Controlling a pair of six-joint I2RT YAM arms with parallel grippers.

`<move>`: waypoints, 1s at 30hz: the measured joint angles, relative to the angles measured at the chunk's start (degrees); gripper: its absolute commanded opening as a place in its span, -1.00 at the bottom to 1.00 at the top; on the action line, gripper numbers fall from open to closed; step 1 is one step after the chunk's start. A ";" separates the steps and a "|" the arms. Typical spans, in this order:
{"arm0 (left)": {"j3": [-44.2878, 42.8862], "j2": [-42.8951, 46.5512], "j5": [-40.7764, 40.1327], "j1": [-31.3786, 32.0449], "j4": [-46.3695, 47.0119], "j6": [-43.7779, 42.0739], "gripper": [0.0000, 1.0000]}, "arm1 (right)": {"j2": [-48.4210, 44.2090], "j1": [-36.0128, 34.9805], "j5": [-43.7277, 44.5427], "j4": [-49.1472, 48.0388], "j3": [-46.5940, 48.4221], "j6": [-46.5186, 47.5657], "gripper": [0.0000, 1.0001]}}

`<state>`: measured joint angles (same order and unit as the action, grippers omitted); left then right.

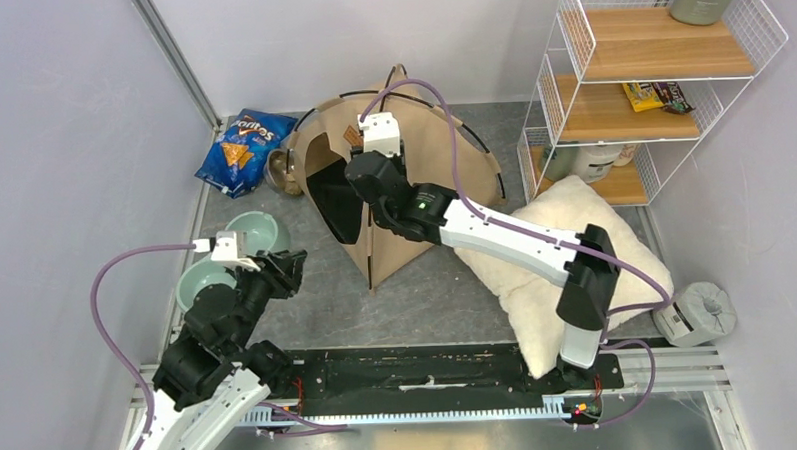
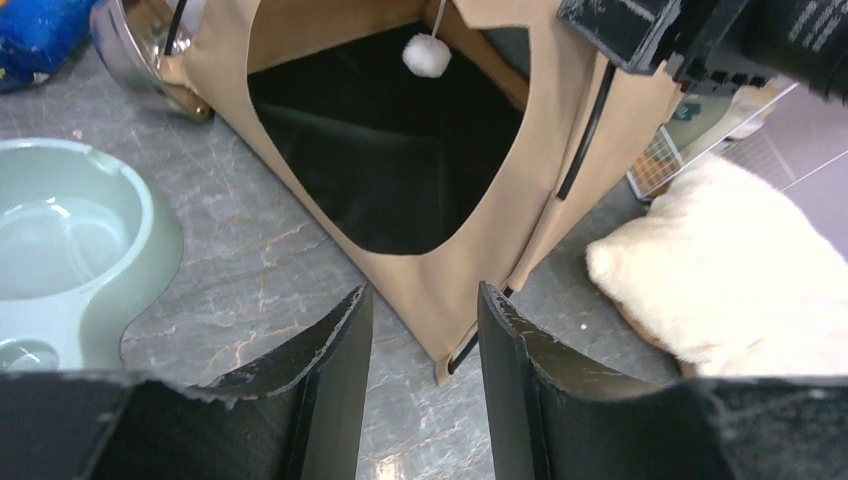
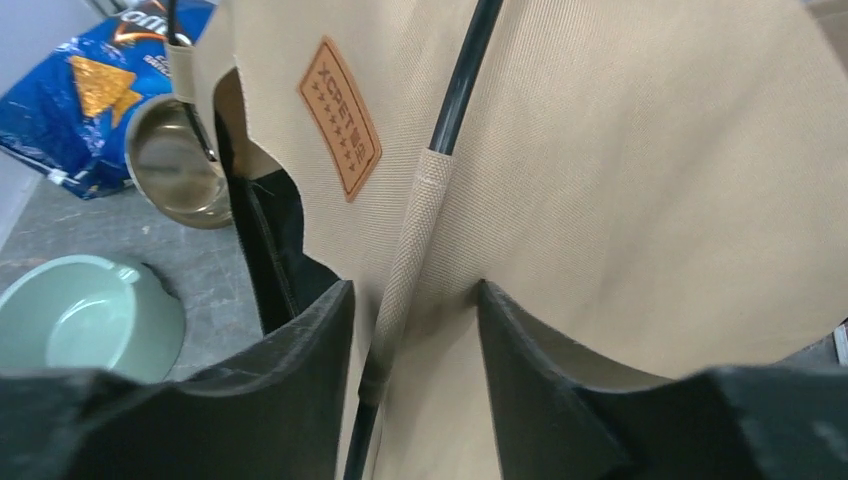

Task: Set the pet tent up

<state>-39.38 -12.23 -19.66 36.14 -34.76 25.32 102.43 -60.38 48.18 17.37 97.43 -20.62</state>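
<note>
The tan canvas pet tent [image 1: 427, 149] stands upright at the table's middle back, its arched doorway facing front-left and thin black poles curving over it. My right gripper [image 1: 363, 174] is at the tent's front face, right of the doorway. In the right wrist view its jaws [image 3: 415, 290] are open and straddle a black pole [image 3: 462, 80] in its woven sleeve [image 3: 410, 230], beside the brown leather label [image 3: 340, 117]; the right fingertip touches the fabric. My left gripper [image 1: 294, 267] is open and empty, well above the table and pointing at the tent's near bottom corner [image 2: 455, 300]. A white pompom [image 2: 427, 55] hangs in the doorway.
A pale green double bowl [image 1: 230, 256] lies under my left arm. A metal bowl [image 1: 283, 171] and a blue chip bag [image 1: 237, 151] lie left of the tent. A fluffy white pillow [image 1: 566, 269] lies to the right under the right arm. A wire shelf [image 1: 649, 76] stands back right.
</note>
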 measured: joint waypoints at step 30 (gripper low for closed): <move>5.66 5.55 -5.33 0.00 -2.03 -1.36 -0.03 | -3.28 2.03 -2.69 -10.40 2.47 15.04 -1.00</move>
<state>-33.71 -6.68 -24.99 36.14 -36.80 23.97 99.15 -58.35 45.50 6.96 99.90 -5.58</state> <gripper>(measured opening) 0.486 0.086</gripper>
